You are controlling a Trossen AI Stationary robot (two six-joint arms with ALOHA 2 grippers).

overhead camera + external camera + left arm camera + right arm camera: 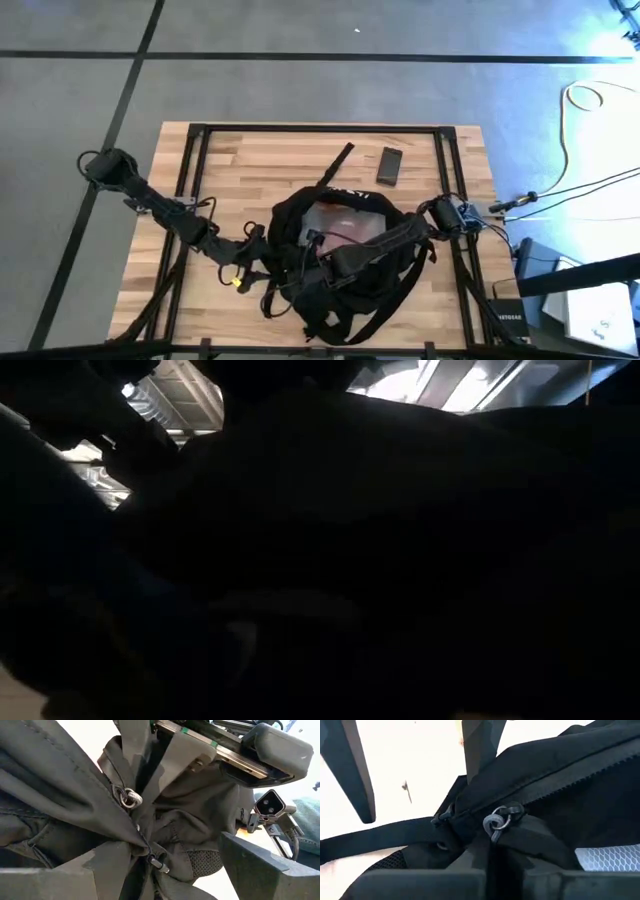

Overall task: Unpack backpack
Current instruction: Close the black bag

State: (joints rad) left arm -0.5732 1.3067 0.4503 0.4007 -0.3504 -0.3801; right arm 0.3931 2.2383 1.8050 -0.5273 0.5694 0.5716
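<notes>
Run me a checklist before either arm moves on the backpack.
1. Backpack on table: ok.
2. Main opening unzipped, translucent pouch visible inside: ok.
3. Left gripper at the bag's left edge, its fingers wide open: ok.
4. Right gripper shut on fabric by the zipper pull ring: ok.
5. Dark device on the table lies apart from the bag: ok.
6. Low view blocked by dark fabric: not ok.

You've got two dark jointed arms w/ black cabling; left gripper shows a yellow tag, right gripper has flat matte dark-grey fingers.
</notes>
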